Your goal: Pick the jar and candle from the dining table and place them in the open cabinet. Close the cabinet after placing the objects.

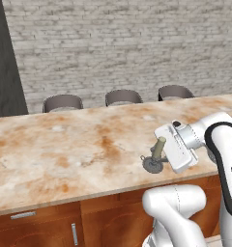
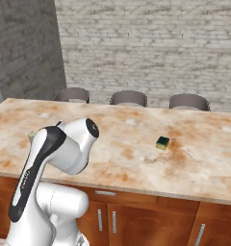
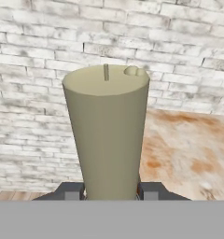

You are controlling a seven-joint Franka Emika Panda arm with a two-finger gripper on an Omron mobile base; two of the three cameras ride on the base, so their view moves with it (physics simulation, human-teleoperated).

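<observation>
The candle (image 3: 107, 135) is being gripped at its base between the fingertips (image 3: 71, 190) of the gripper (image 1: 162, 155), jaws narrowed onto it, near the front edge of the dining table (image 1: 65, 159). The pick step is judged in hand; carrying it away is being called for next. Farther back, no readable writing is being shown.

Bystanders in the kitchen
Three dark chairs (image 2: 129, 97) against a grey brick wall (image 2: 151, 43); a small green-and-yellow block (image 2: 162, 142) lies apart.
</observation>
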